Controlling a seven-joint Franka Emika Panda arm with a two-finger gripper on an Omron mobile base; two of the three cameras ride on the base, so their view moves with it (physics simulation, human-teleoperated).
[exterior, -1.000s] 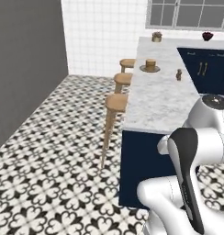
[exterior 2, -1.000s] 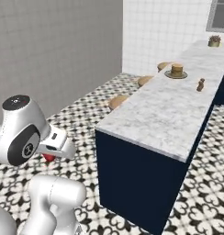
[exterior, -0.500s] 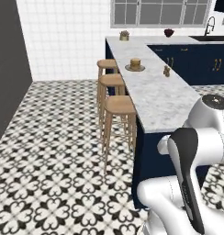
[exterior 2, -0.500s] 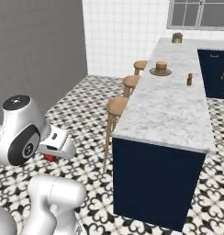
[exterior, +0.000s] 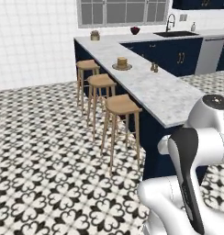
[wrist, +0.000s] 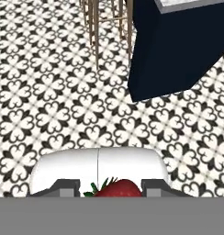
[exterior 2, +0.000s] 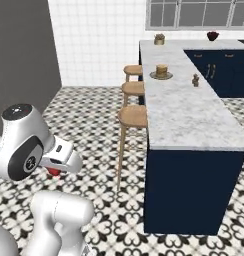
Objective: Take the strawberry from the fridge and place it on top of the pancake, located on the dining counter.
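Gripper (wrist: pixel 111 189) is clamped on the strawberry (wrist: pixel 117 188): in the hand view the red fruit sits between the two fingers, green leaves toward the left one. In the right base view you can see the same red spot (exterior 2: pixel 54 172) tucked under the hand, low and close to the arm's body, over the patterned floor (wrist: pixel 63 105).

You're in the carry step. My read: pick is done, place is not started, and the base is not yet close enough to reach.

Nearest thing ahead is the end of the dining counter (exterior 2: pixel 194 115), navy base toward you, marble top running away. Three wooden stools (exterior 2: pixel 133 116) line its left side, so don't bring the base in there; legs will block you. Come in at the counter's near end or along its other side.

Keep the hand well above the marble edge while moving over it. Right now the fruit hangs above counter height.

The pancake (exterior 2: pixel 161 70) is far down the counter on its plate (exterior 2: pixel 161 76), near the stool side. A small brown item (exterior 2: pixel 195 80) stands to the right of it, well apart; keep the wrist clear of that.

Beyond, a potted plant (exterior 2: pixel 159 38) and a dark red bowl (exterior 2: pixel 212 36) sit at the back under the window. Ignore both.

Descend straight over the stack's centre and release only when the fruit is touching or just above it; it's round and will likely roll off otherwise.
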